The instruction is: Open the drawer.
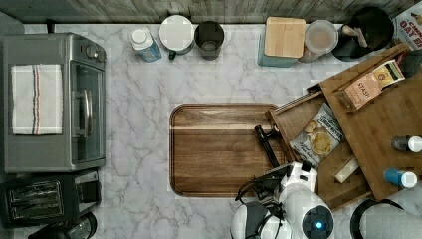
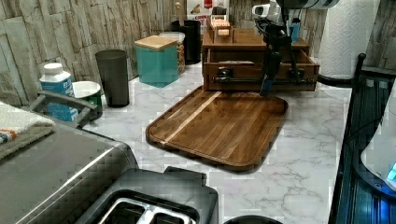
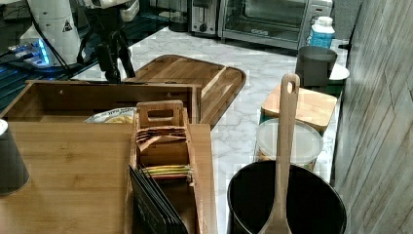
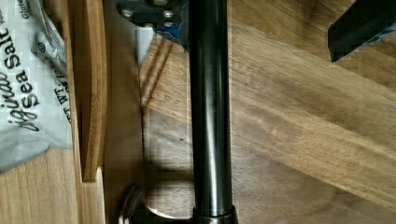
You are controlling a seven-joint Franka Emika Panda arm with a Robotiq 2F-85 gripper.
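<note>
Your gripper [image 2: 271,70] hangs over the black bar handle [image 4: 210,112], its fingers apart, one on each side of the bar (no contact visible). The drawer [image 1: 298,119] already stands partly out of the wooden box [image 1: 383,134], at the cutting board's [image 1: 219,149] right edge in the top view, the handle running along its front. The top view reveals a chip bag [image 1: 318,137] inside; the left view shows none of the contents.

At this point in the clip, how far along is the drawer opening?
Mostly done: the drawer is pulled well out of its box, its chip bag exposed. In hand: the gripper sits at the black bar handle, fingers either side. Left: perhaps a little more pull, then release.
</note>
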